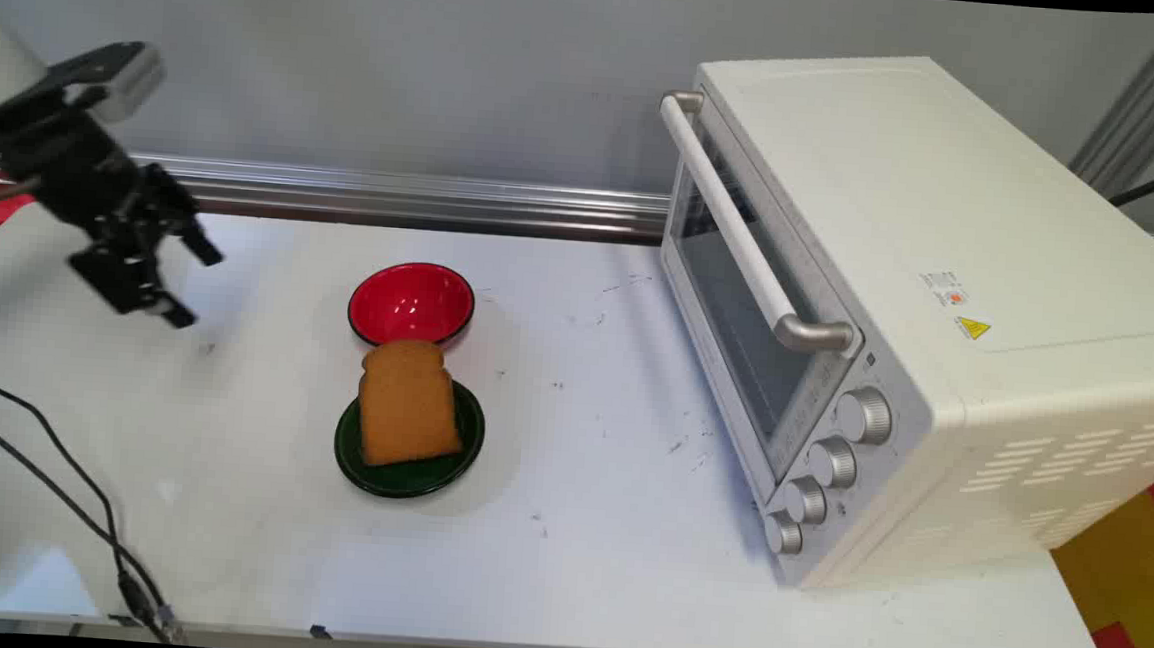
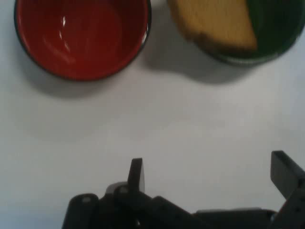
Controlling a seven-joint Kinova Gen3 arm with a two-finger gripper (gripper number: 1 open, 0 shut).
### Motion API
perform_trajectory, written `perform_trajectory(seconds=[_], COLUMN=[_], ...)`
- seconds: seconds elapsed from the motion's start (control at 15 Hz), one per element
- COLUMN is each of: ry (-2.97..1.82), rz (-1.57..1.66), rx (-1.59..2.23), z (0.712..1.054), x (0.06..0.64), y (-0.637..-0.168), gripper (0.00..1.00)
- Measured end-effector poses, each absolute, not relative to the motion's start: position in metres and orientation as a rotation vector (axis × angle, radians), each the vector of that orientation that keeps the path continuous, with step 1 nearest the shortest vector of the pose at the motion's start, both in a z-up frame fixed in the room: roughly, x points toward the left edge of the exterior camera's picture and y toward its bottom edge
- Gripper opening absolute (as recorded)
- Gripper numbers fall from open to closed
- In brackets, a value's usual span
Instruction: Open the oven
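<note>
Hovering spread-open pincer (image 1: 191, 285) left of red bowl (image 1: 411, 304), toast (image 1: 408, 404) on green plate (image 1: 368, 457).

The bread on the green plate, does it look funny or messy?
A little. The bread slice lies off-centre on the green plate, its top poking over the rim toward the red bowl. Nothing is spilled or broken. The open end effector hangs apart, empty.

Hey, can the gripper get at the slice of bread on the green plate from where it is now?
Probably yes. The gripper hangs open left of the bread, only bare table lies between, and the red bowl sits behind.
</note>
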State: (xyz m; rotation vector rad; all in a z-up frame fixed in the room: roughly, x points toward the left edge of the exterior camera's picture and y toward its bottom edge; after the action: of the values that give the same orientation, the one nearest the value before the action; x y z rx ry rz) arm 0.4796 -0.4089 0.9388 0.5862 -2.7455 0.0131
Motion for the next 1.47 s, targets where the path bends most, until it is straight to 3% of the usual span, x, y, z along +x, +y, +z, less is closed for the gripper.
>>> perform_trajectory(seconds=[0.33,0.8,1.47], ry=[-2.622,-2.528,-2.464], rz=[0.033,0.114,0.170], rx=[0.615,0.629,0.600], z=[0.949,0.998,1.059], x=[0.408,0.276,0.164], y=[-0.436,-0.488,-0.536], gripper=[1.00,1.00,1.00])
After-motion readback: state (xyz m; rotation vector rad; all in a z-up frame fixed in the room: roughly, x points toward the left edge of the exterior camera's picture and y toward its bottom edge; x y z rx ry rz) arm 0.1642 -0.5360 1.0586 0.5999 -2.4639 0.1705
